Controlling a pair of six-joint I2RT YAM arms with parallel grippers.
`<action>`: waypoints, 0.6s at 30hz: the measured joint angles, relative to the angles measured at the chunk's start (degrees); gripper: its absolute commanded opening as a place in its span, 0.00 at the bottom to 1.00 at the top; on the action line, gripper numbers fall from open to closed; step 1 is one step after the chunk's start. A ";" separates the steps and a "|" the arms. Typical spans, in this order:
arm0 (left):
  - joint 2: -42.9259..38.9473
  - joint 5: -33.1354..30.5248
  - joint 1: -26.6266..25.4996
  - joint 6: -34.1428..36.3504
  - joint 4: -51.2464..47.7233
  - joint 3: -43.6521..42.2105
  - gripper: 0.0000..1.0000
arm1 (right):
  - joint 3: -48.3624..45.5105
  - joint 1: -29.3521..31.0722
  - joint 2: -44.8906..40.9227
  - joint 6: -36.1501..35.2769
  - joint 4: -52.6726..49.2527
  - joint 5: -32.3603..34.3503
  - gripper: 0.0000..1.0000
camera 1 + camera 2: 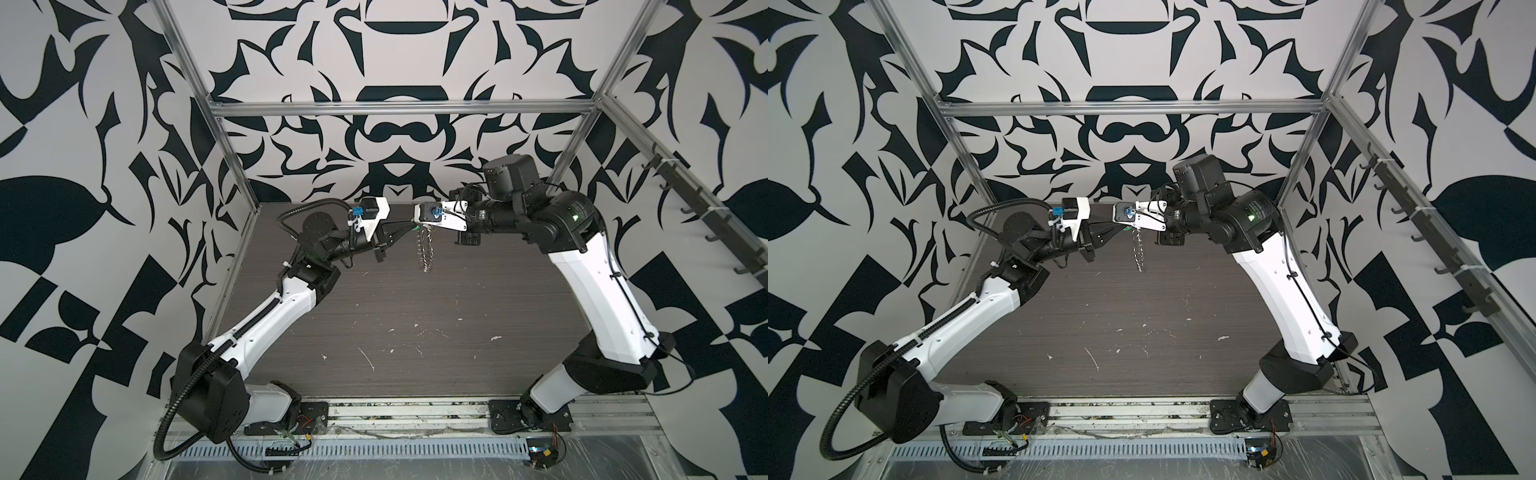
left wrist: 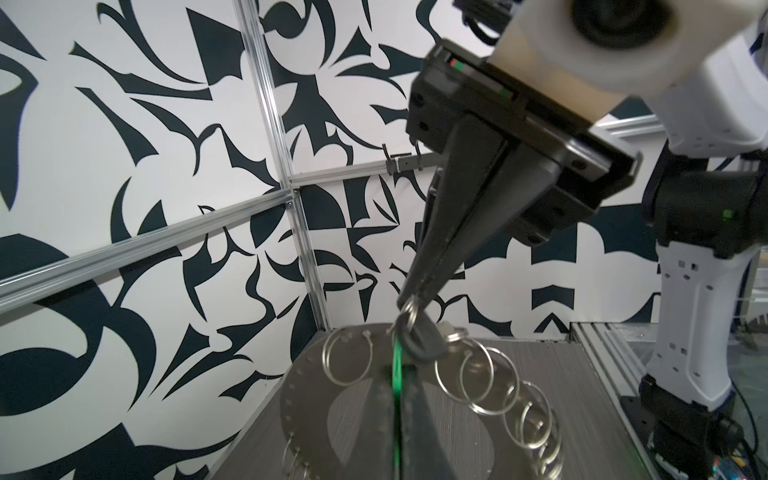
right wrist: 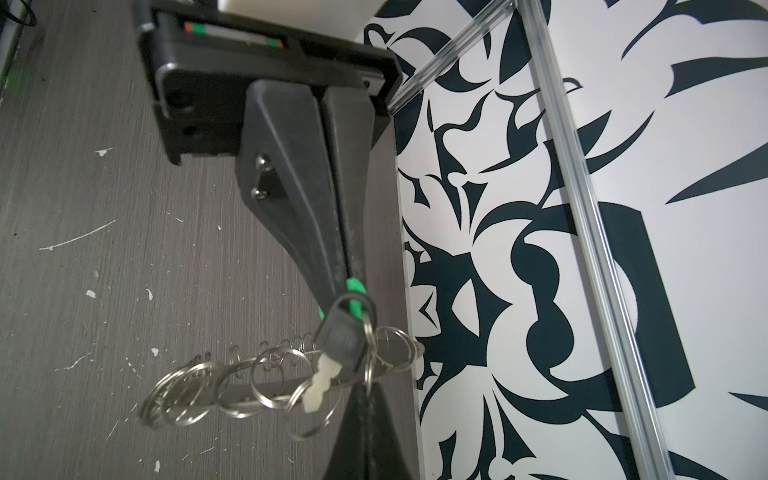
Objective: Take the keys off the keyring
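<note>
The keyring (image 1: 426,251) (image 1: 1139,253), a flat silvery disc fringed with small loops (image 2: 463,374), hangs edge-down in the air above the far middle of the table. Both grippers meet at its top. My right gripper (image 3: 368,386) (image 2: 409,300) is shut on one small loop (image 3: 368,357) at the rim. The keys show as one dark-headed key (image 3: 343,336) (image 2: 424,345) with a pale blade and a green tag (image 3: 354,293) (image 2: 397,370). My left gripper (image 2: 398,376) (image 3: 347,291) (image 1: 411,228) is shut on that tag.
The dark wood-grain table (image 1: 374,324) carries white scratches and flecks. Aluminium frame posts (image 1: 232,166) and patterned walls close in the back and sides. A rail of dark hooks (image 1: 706,216) runs along the right wall. Both arm bases (image 1: 266,411) stand at the front edge.
</note>
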 measured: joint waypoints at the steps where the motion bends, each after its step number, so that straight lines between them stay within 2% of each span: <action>1: 0.46 0.63 0.35 -1.27 1.64 -0.04 0.00 | 0.00 0.00 -0.04 0.00 0.39 -0.09 0.00; 6: 4.87 3.30 1.16 -6.99 9.20 -0.04 0.00 | 0.11 -0.15 -0.24 0.04 0.98 -0.87 0.00; 12: 7.41 4.76 1.38 -10.62 14.25 -0.04 0.01 | 0.15 -0.13 -0.24 0.33 0.94 -2.10 0.00; 15: 7.52 4.98 1.49 -11.32 15.69 -0.04 0.28 | 0.31 -0.13 -0.24 0.57 1.01 -2.95 0.00; 18: 7.52 4.44 2.36 -12.07 15.67 -0.17 0.42 | 0.92 -0.13 -0.31 0.70 0.98 -4.07 0.00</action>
